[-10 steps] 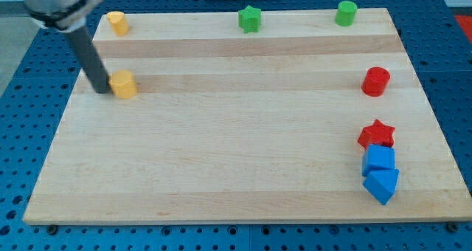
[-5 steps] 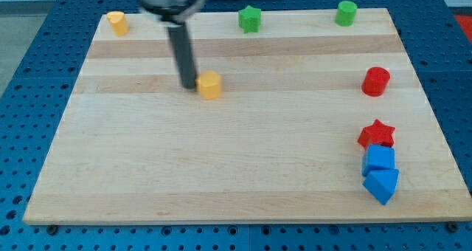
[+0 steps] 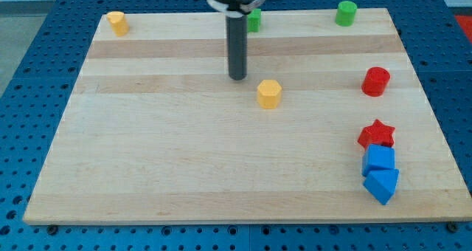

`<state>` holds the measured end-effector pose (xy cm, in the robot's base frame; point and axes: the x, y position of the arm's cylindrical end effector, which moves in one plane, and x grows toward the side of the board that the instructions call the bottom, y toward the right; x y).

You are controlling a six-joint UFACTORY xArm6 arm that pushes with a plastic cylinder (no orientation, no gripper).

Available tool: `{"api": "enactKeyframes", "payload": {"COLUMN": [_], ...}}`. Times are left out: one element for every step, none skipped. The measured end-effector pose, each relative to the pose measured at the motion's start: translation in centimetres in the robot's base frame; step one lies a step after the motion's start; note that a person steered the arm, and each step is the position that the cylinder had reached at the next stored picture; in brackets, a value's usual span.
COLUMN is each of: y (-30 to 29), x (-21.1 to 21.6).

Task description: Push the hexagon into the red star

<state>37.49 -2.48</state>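
Observation:
A yellow hexagon block [image 3: 270,93] lies near the middle of the wooden board [image 3: 184,155]. The red star [image 3: 377,133] lies at the view's right, well apart from the hexagon and touching the blue blocks below it. My tip [image 3: 237,77] stands on the board up and to the left of the hexagon, with a small gap between them.
A red cylinder [image 3: 376,81] stands above the red star. A blue cube [image 3: 379,159] and a blue triangular block [image 3: 381,184] sit just below the star. A yellow block [image 3: 116,22], a green star [image 3: 254,18] partly hidden by the rod, and a green cylinder [image 3: 345,13] line the top edge.
The yellow hexagon has slid from the view's left to near the middle and slightly down. My tip moved right with it and now stands a little apart from it.

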Motion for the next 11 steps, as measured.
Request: {"api": "enactKeyframes", "payload": {"y": [0.9, 6.4, 13.3, 14.9, 12.8, 9.5, 8.3, 12.6, 17.1, 16.6, 13.4], "x": [2.6, 3.7, 3.7, 4.3, 4.2, 3.8, 4.2, 5.3, 5.5, 5.5, 5.5]}}
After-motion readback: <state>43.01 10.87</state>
